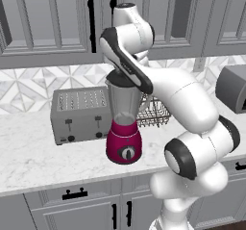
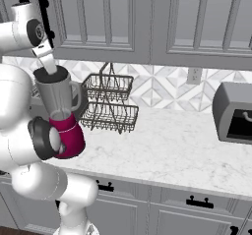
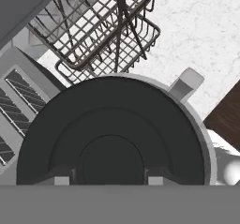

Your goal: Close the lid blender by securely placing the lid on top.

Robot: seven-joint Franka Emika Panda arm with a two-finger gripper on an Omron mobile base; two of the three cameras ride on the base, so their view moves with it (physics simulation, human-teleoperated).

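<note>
claw [image 3: 108,181]: closed on the lid's raised centre knob
lid [image 3: 112,134]: directly under claw, seated on blender jar rim
blender [image 1: 124,123]: below claw, upright
wire rack [image 2: 109,103]: beyond claw

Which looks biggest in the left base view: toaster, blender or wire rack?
1. Blender, tallest.
2. Toaster, wide and boxy; it stands a little further back, so close to the blender.
3. Wire rack, mostly hidden behind the arm, so unsure.
</note>
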